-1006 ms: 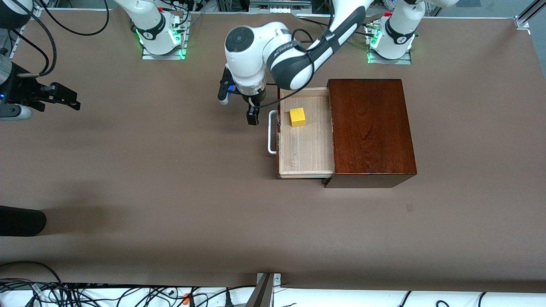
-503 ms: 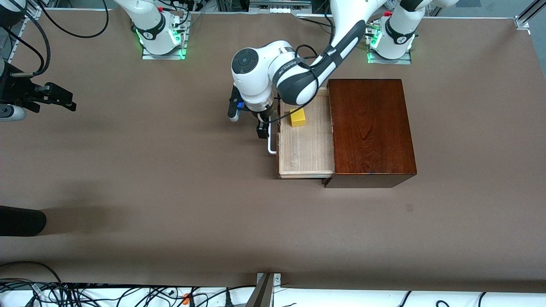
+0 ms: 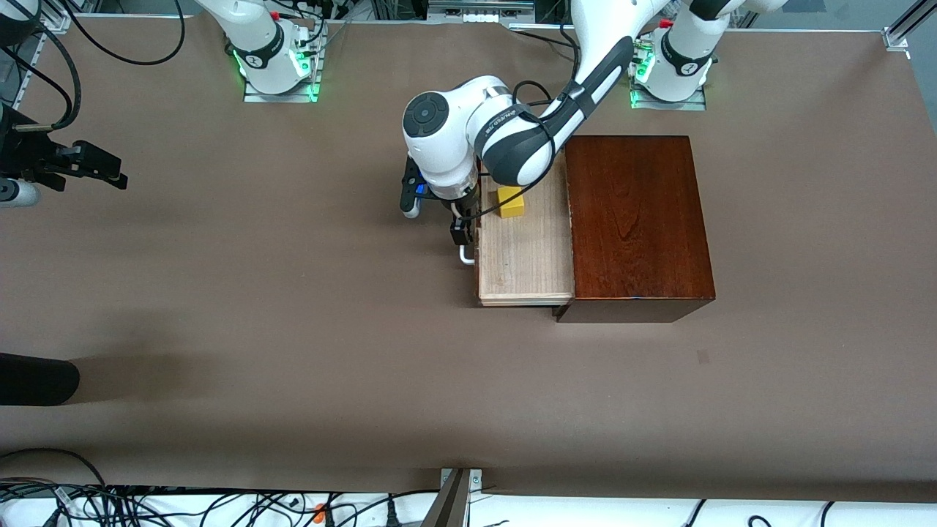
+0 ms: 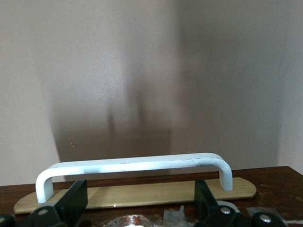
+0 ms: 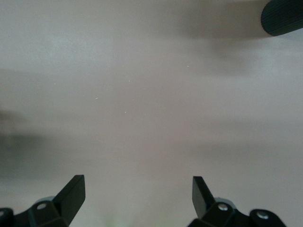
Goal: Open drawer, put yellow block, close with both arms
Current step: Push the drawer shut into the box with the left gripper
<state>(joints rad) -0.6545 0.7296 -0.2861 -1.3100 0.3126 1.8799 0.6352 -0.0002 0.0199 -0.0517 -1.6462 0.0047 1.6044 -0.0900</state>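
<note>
drawer point(image 3: 524, 256) out, block point(image 3: 510, 202) in tray at end nearest the arm bases | left gripper point(image 3: 461, 236) at handle point(image 4: 135, 166), jaws apart, gripping nothing | right gripper point(image 3: 91, 165) waiting wide open over bare table point(image 3: 293, 329) | risk: off-centre push skews drawer so it jams, or box point(image 3: 635, 219) slides unbraced

brown table mat point(image 3: 293, 307); black rounded object point(image 3: 36, 379) on its edge, cables point(image 3: 146, 505) past its camera-side edge
</note>
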